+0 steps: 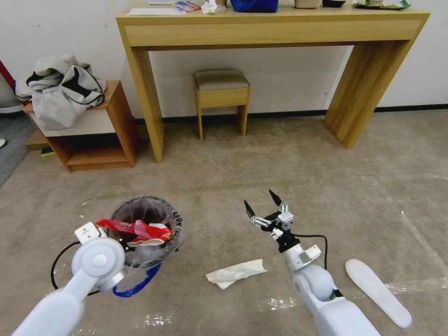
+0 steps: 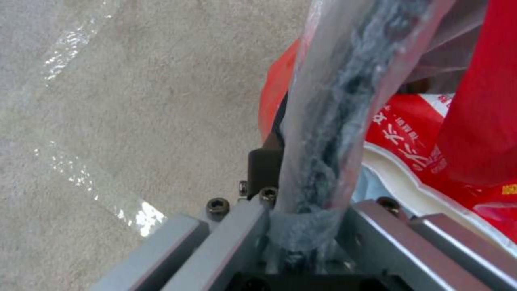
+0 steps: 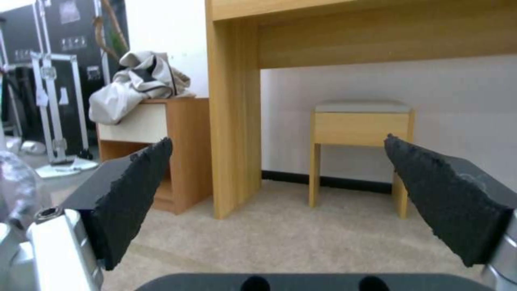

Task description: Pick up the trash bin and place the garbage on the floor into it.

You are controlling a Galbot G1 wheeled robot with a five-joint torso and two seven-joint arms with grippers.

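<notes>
The trash bin, lined with a crinkly clear bag, is at the lower left of the head view. Red-and-white packets lie in it, and a blue drawstring loop hangs below it. My left gripper is shut on the bin's near rim. The left wrist view shows that gripper clamped on the bag-covered rim, beside the packets. A crumpled white paper lies on the floor. My right gripper hangs open just beyond the paper, fingers wide apart.
A wooden console table stands against the wall with a small stool under it. A low cabinet with piled clothes is at the left. A long white flat object lies on the floor at the right.
</notes>
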